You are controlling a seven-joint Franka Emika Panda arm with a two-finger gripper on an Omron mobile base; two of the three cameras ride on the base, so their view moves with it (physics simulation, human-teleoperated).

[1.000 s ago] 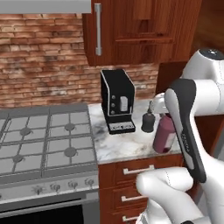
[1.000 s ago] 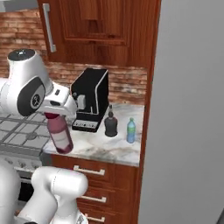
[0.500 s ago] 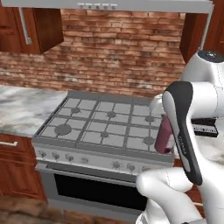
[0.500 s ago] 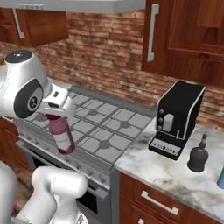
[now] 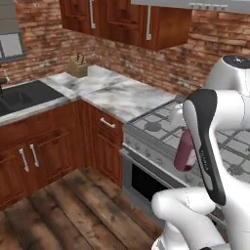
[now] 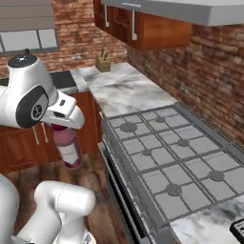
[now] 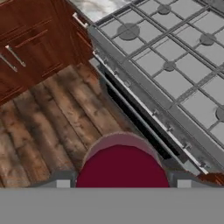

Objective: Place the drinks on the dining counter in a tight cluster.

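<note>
**Inspector:** Hand view first. The maroon bottle [image 7: 122, 164] sits directly under the camera, its dark red cap toward the lens, with one gripper [image 7: 123, 183] finger tip on each side of it. You have the jaws clamped on that bottle; it is held, not resting on anything.

**Operator:** Where is it in the room?

**Inspector:** In the air, upright, hanging from the hand. In the right base view the bottle [image 6: 67, 147] hangs below the white hand [image 6: 63, 125], over the wooden floor [image 6: 97, 176], just off the front edge of the gas stove [image 6: 171, 162]. In the left base view it [image 5: 184, 149] shows beside the dark forearm, in front of the stove [image 5: 161, 128].

**Operator:** And around it?

**Inspector:** Beyond the stove you have a marble worktop [image 5: 117, 95] on reddish wood cabinets [image 5: 102, 139] with silver handles. A knife block [image 6: 102, 62] stands at the far corner against the brick wall [image 5: 122, 53]. A dark sink [image 5: 19, 97] lies at the far left of the left base view. Upper wood cabinets [image 5: 124, 19] hang above.
</note>
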